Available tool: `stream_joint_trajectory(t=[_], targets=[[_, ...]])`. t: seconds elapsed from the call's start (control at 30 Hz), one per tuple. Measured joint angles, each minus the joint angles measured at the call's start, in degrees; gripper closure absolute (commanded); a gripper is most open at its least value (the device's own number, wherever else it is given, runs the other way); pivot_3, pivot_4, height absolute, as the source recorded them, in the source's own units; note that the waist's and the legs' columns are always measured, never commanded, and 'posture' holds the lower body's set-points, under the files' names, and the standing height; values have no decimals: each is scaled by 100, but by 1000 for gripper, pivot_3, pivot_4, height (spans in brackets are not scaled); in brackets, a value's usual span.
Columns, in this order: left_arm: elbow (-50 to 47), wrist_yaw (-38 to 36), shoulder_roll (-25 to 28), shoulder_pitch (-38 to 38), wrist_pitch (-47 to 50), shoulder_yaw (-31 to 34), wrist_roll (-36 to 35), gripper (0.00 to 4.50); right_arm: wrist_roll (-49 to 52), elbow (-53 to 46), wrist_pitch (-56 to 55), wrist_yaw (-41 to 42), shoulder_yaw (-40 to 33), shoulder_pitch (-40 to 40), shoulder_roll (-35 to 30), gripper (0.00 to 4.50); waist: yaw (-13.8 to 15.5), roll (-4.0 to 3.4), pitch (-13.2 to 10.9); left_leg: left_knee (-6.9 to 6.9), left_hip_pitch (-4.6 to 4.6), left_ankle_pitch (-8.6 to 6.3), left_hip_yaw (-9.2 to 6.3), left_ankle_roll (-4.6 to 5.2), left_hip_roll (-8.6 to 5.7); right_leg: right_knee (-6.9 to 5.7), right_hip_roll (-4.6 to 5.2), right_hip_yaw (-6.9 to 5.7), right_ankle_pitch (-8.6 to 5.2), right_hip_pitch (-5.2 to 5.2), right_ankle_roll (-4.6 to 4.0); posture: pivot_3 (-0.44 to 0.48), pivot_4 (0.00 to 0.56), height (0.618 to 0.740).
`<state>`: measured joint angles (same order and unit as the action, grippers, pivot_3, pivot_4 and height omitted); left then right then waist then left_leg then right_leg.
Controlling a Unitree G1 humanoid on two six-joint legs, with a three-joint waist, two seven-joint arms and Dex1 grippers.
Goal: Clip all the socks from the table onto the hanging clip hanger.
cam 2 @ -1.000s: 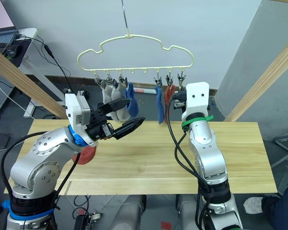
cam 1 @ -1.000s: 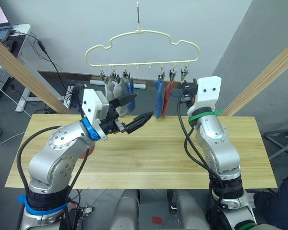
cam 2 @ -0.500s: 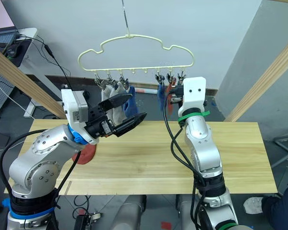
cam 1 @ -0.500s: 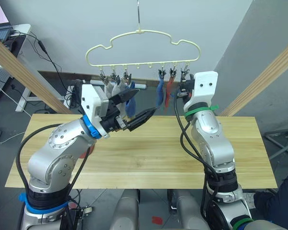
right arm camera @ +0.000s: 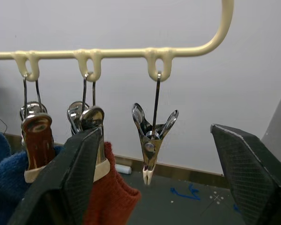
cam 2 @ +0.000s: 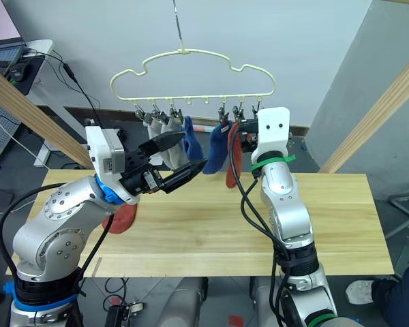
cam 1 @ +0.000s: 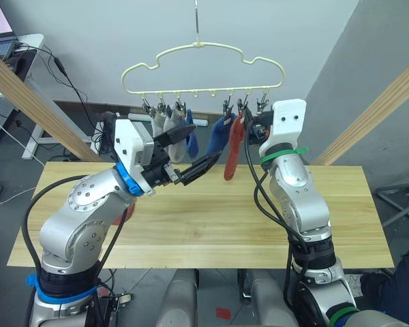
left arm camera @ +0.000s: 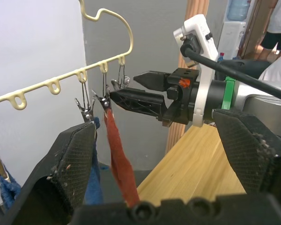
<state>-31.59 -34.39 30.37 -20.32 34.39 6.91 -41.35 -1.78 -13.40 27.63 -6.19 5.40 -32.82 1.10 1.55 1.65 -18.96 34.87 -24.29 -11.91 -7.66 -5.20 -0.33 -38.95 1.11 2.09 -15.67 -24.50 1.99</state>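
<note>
Socks [cam 1: 231, 144], grey, blue and rust-red, dangle from the clip hanger [cam 1: 203, 68]; both hands released.

Clip hanger [cam 1: 203, 68] carries grey, blue and rust-red socks [cam 1: 230, 146]. Left gripper [cam 1: 194, 150] jaws spread in front of the socks; right gripper [cam 1: 253, 122] at the clips.

The table [cam 1: 211, 218] of pale wooden planks runs wide across the scene. One rust-red sock [cam 2: 123, 219] lies directly on it near its left end (partly hidden behind the robot's left arm).
</note>
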Motion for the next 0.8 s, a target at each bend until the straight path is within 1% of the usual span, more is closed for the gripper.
stream_joint_trajectory(t=[0.03,0.13,0.2,0.67,0.8], targets=[[0,0,-1,0,0,-2,0,70,0,11,-13,0,-9,-8,0,508,0,0,0,0,0,0,0,0,0,0,0,0,0,0,0,249,312,740],[0,1,-1,0,0,-2,1,70,0,21,-69,-2,-69,-57,4,1078,1,0,0,0,0,0,-1,0,0,0,0,-2,0,0,0,250,312,740],[-1,3,-1,0,0,-2,1,70,0,38,-93,-4,-95,-62,5,1748,2,0,0,0,0,0,0,0,0,0,0,-2,0,0,0,244,312,740],[43,0,-38,-82,-8,-46,17,70,-45,86,-93,1,-122,-159,80,1748,-6,0,0,1,0,0,0,0,0,-3,0,-3,0,0,0,230,321,740],[50,43,-153,-232,39,33,-298,70,-42,172,-93,-4,-132,-217,198,1748,-6,0,0,2,0,0,1,0,0,-3,0,-5,0,0,-1,237,321,740]])
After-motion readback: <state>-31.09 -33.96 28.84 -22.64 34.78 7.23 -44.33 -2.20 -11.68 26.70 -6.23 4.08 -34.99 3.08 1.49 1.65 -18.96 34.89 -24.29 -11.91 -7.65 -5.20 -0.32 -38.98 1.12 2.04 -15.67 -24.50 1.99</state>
